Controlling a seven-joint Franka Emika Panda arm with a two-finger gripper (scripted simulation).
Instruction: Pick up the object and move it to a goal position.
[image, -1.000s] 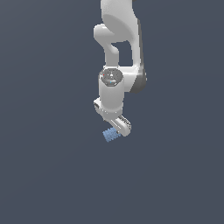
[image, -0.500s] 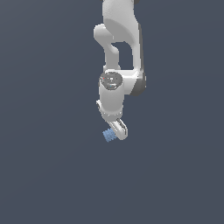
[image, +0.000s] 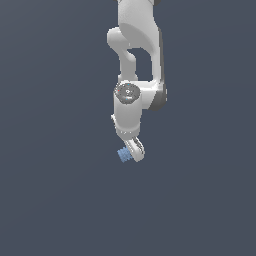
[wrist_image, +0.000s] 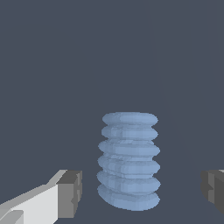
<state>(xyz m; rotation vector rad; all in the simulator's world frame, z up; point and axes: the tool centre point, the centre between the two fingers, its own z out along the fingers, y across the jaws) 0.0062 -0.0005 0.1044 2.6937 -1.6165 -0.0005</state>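
The object is a small light-blue stubby cylinder with ribbed sides. In the wrist view it lies between my two fingers, with a gap on each side. In the exterior view the object peeks out at the exterior view's left of my white gripper, which covers most of it. The gripper is open and straddles the object without touching it.
The white arm comes down from the top of the exterior view. A plain dark grey surface fills everything around the object.
The gripper has come down over the object, which now shows less in the exterior view. The object has not moved.
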